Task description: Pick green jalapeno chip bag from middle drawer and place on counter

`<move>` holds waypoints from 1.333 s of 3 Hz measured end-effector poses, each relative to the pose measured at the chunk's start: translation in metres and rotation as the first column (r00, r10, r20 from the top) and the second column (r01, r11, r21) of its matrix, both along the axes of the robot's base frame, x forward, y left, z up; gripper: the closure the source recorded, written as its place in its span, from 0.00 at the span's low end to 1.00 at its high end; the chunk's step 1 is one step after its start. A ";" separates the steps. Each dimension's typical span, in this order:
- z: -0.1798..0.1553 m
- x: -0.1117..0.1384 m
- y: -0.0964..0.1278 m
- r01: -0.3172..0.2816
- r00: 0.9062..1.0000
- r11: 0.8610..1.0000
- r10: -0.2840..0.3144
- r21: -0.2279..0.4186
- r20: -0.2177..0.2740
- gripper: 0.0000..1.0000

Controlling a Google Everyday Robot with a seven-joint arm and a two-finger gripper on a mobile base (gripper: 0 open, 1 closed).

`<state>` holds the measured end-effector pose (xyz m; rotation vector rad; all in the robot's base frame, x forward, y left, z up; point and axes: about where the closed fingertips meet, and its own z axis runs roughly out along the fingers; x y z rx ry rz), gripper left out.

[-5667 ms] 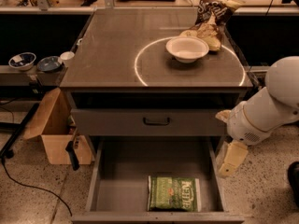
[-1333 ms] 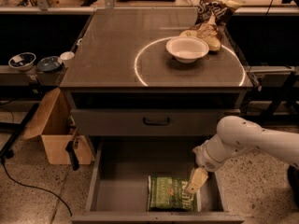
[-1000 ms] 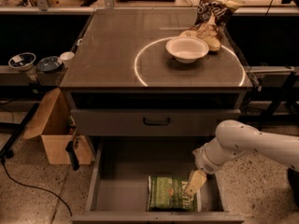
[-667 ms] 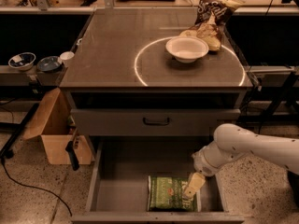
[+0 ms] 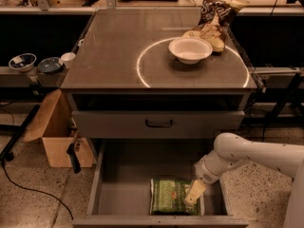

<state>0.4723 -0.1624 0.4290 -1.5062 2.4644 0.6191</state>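
The green jalapeno chip bag (image 5: 172, 196) lies flat on the floor of the open middle drawer (image 5: 118, 194), toward its front right. My gripper (image 5: 193, 194) reaches in from the right on a white arm and sits at the bag's right edge, low over it. The counter (image 5: 118, 51) is the grey-brown cabinet top above, marked with a thin white circle.
On the counter stand a white bowl (image 5: 190, 49) and a dark brown chip bag (image 5: 216, 13) at the back right. A shut drawer front with a black handle (image 5: 159, 123) is above the open drawer. A cardboard box (image 5: 57, 137) sits on the floor at left.
The arm has swung in from the right of the cabinet and down into the drawer. Over the last second the gripper crept slightly left and lower at the bag's right edge.
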 end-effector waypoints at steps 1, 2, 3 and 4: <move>-0.018 -0.001 0.002 0.002 1.000 1.000 -0.002 0.007 -0.025 0.00; -0.033 -0.003 0.002 0.010 0.999 1.000 -0.009 0.011 -0.049 0.00; -0.044 -0.007 0.002 0.019 0.998 1.000 -0.019 0.012 -0.059 0.00; -0.056 -0.010 0.000 0.036 0.997 0.999 -0.036 0.008 -0.071 0.00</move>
